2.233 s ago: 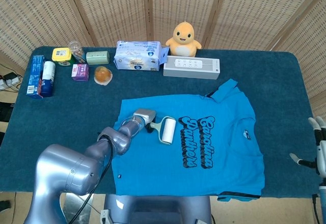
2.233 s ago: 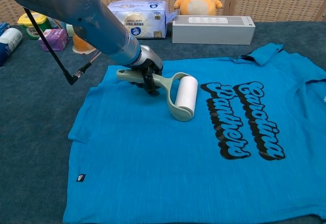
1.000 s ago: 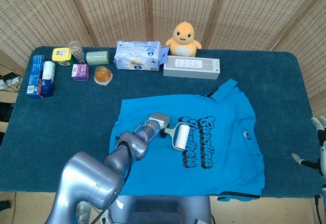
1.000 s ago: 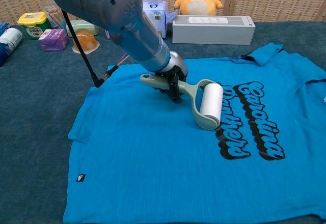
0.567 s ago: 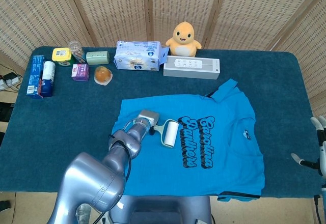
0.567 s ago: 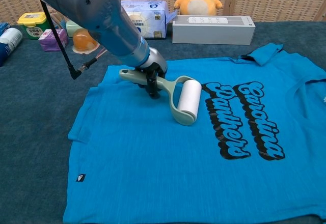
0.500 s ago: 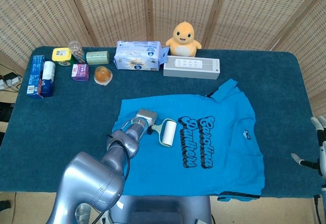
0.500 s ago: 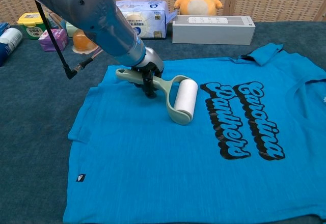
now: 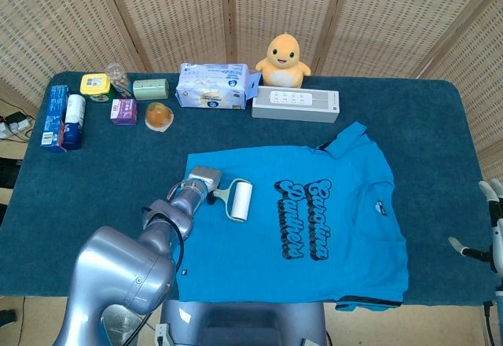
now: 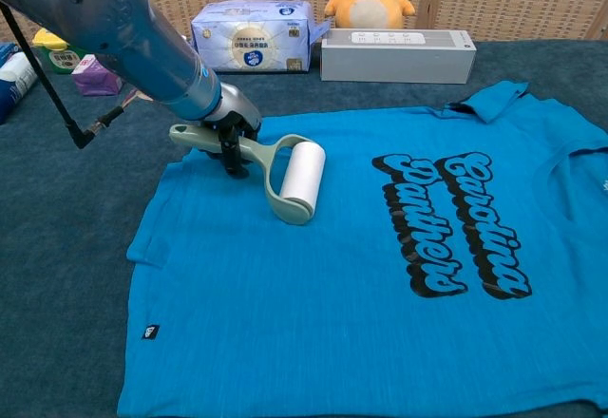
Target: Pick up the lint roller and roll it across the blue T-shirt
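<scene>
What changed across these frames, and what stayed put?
The left hand, gripping the lint roller throughout, rolled it right onto the black lettering, then back left across the blue T-shirt toward its left edge. The right hand stayed at the table's right edge; the back-row items did not move.

The T-shirt (image 10: 313,304) is bright blue with black-outlined lettering (image 10: 454,223) filled in the same blue, lying on a dark teal worktop (image 9: 118,165). The lint roller (image 10: 285,179) has a white roll and a pale sage-green handle. Behind sit a yellow-orange plush chick (image 9: 283,60) and a light grey box (image 9: 295,104), before tan woven screens (image 9: 173,16).
</scene>
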`<state>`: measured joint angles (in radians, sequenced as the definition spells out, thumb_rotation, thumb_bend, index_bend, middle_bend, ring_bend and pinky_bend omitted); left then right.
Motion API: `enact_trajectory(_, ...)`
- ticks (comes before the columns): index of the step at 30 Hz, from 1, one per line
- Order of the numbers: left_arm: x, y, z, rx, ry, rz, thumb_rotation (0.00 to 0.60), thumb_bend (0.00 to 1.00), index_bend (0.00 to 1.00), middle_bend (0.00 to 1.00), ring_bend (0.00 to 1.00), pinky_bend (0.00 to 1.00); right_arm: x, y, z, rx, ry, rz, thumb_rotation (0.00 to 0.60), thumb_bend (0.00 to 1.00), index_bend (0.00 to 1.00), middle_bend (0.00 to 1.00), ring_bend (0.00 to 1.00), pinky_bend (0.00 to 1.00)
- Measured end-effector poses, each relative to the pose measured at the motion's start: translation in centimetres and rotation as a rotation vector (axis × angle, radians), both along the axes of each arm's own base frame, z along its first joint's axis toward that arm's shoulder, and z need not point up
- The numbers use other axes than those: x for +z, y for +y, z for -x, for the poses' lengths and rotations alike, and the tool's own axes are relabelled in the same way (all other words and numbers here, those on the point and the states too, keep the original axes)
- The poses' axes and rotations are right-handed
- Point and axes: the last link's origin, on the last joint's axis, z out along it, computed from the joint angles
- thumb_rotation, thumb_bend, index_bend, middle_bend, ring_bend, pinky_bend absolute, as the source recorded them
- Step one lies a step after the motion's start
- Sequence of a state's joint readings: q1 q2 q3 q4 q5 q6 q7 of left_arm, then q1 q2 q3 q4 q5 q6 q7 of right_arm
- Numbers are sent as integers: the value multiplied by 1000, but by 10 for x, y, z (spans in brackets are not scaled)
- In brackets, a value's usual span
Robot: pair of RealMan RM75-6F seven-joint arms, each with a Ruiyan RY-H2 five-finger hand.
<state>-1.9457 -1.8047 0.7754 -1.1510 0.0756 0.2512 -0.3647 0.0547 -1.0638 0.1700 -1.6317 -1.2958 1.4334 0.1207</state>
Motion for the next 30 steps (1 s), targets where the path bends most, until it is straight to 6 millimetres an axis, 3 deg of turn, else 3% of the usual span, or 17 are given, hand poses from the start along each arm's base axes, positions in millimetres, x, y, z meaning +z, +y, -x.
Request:
enact_trajectory(20,44,10,63,89,35,-64,600,678,1000,1000,863,1000,-4,0,-2,-1,12,-10,600,28,42,0,0,0)
enact_trajectory(30,51,14,67,106,-8,-83,600,678,1000,1000,863,1000,-5,0,-3,1,15,-13,600,28,42,0,0,0)
